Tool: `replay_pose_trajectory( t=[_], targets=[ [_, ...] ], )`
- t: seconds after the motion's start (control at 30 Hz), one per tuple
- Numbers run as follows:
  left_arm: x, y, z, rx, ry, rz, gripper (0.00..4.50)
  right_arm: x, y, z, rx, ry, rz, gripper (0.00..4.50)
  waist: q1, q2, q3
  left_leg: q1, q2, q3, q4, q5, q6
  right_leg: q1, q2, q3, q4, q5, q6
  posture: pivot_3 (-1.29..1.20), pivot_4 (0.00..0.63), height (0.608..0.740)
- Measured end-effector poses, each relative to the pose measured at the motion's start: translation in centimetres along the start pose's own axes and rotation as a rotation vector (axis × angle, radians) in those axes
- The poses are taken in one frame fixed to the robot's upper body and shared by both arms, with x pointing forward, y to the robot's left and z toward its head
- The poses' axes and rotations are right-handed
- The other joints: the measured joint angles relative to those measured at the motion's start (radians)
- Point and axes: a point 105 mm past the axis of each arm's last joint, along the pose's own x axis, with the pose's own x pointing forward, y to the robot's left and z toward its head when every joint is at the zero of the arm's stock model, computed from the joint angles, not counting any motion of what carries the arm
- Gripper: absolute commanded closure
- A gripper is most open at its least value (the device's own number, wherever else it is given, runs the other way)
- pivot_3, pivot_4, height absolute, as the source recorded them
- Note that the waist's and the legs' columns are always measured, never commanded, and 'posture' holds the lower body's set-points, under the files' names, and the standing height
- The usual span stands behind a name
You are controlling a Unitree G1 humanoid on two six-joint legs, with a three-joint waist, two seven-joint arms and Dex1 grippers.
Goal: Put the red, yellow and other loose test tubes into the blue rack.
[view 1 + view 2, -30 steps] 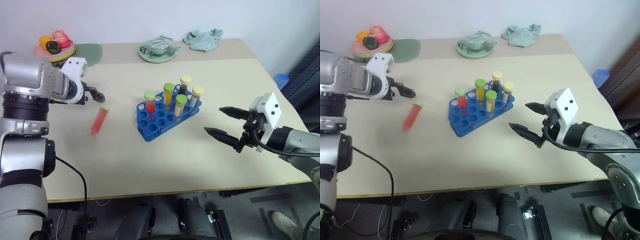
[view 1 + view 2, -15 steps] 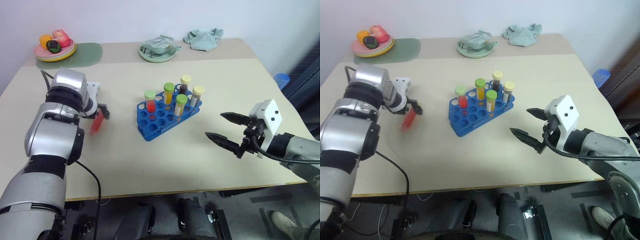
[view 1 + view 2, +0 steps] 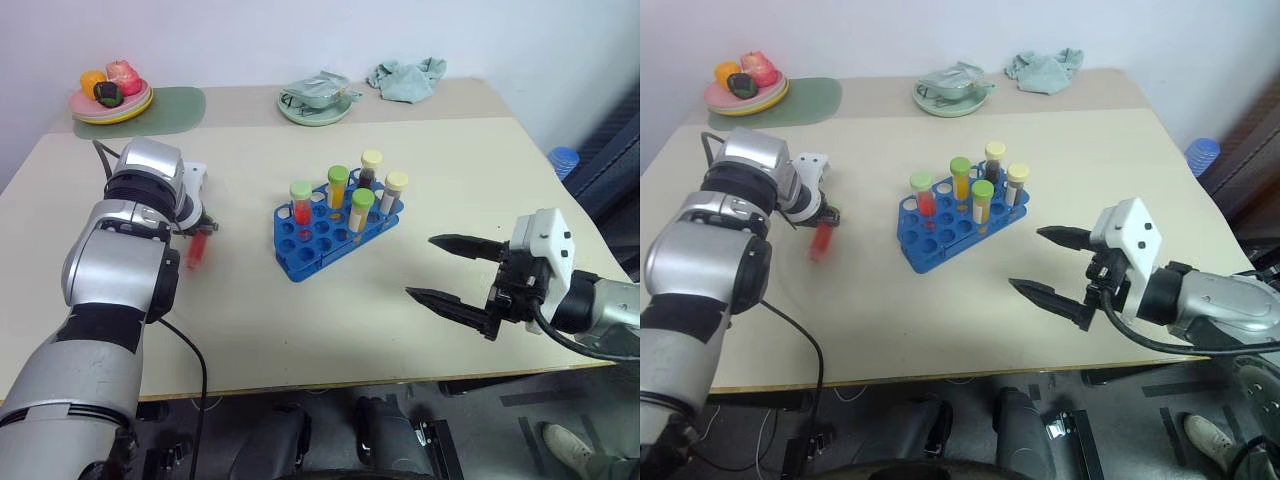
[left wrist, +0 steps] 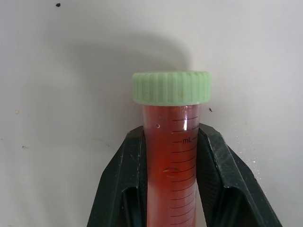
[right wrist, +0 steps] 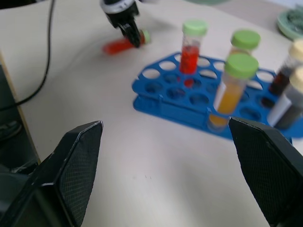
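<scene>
Now the left gripper (image 4: 171, 156), spread a second before, had clamped the red tube (image 4: 171, 142) just below its light-green cap (image 4: 171, 88).

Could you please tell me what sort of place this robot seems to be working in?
Probably a lab-style test bench in a plain room: a bright blue plastic rack holding capped sample tubes stands on a beige table, with a plate of toy fruit at the back.
</scene>
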Motion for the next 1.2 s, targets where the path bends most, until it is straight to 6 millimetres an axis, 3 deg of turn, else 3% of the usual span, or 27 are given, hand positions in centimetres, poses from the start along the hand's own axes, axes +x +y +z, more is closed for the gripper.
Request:
replay_pose_trajectory(
  t=[0.13,0.23,0.3,0.37,0.47,0.53,0.6,0.67,0.83,0.93,1.2],
  targets=[
    [-0.1,-0.1,-0.1,-0.012,0.008,-0.016,3.73,0.3,0.3,0.5,-0.021,-0.021,0.038,0.15,0.001,0.0,0.0,0.0,0.0,0.0,0.0,0.0,0.0,0.0,0.0,0.0,0.0,0.0,0.0,0.0,0.15,0.74],
    [-1.0,-0.6,0.4,-0.013,-0.045,-0.15,3.73,0.3,0.3,0.3,-0.022,-0.019,0.047,0.15,-0.002,0.0,0.0,-0.002,0.0,0.0,0.0,0.0,0.0,-0.002,0.0,0.0,0.0,0.0,0.0,0.0,0.15,0.74],
    [-3.0,-0.6,1.0,0.036,-0.173,-0.297,3.73,0.3,0.0,0.2,-0.023,-0.016,0.036,0.15,-0.014,0.0,0.0,-0.006,0.0,0.001,0.0,0.0,0.0,-0.008,-0.001,0.001,0.003,0.0,0.0,0.0,0.15,0.74],
    [-5.1,-1.0,0.4,0.127,-0.275,-0.421,3.73,0.2,-0.4,-0.1,-0.015,-0.01,0.025,0.15,-0.027,0.0,0.0,-0.008,0.0,0.002,0.001,0.0,0.0,-0.012,-0.001,0.001,0.009,0.0,0.0,0.0,0.15,0.74],
    [-7.8,-3.8,-1.7,0.26,-0.42,-0.663,3.73,0.1,-0.7,-0.4,-0.003,-0.011,0.014,0.15,-0.026,0.0,0.0,-0.008,0.0,0.003,0.003,0.0,0.0,-0.012,-0.002,0.001,0.009,0.0,-0.001,0.0,0.15,0.74],
    [-10.8,-5.6,-3.1,0.293,-0.503,-0.901,3.73,0.3,-0.6,-0.4,0.0,-0.023,0.019,0.15,-0.023,0.0,0.0,-0.008,0.0,0.003,0.004,0.001,-0.001,-0.011,-0.002,0.0,0.009,0.0,-0.001,0.0,0.15,0.74],
    [-13.4,-6.2,-3.6,0.355,-0.597,-0.982,3.73,0.4,-0.5,-0.4,0.002,-0.033,0.021,0.15,-0.021,0.0,0.0,-0.006,0.0,0.002,0.004,0.001,-0.001,-0.009,-0.002,0.0,0.009,0.0,-0.001,0.0,0.15,0.74],
    [-14.5,-6.9,-4.3,0.458,-0.669,-0.996,3.73,0.5,-0.6,-0.4,0.004,-0.035,0.018,0.15,-0.023,0.001,0.0,0.001,0.0,0.003,0.001,0.001,-0.001,-0.003,-0.002,0.001,0.007,0.0,-0.001,0.0,0.15,0.74],
    [-14.2,-9.7,-4.6,0.559,-0.825,-1.061,3.73,0.4,-0.9,-0.5,0.004,-0.036,-0.013,0.15,-0.02,0.001,0.0,0.002,0.001,0.002,0.001,0.001,-0.001,0.001,-0.002,0.0,0.003,0.0,-0.001,0.0,0.15,0.74],
    [-15.0,-12.7,-3.2,0.515,-1.103,-1.138,3.73,0.1,-1.2,-0.5,0.004,-0.038,-0.051,0.15,-0.002,0.001,-0.001,0.002,0.001,0.002,0.001,0.0,0.0,0.003,-0.002,-0.002,-0.001,0.0,-0.001,0.0,0.15,0.74],
    [-13.2,-14.3,-2.2,0.481,-1.37,-1.034,3.73,-0.5,-1.1,-0.7,0.008,-0.044,-0.13,0.15,0.006,0.002,-0.001,0.002,0.001,0.002,0.001,-0.001,0.001,0.004,-0.001,-0.001,-0.003,0.0,-0.001,0.0,0.15,0.74]
  ],
)
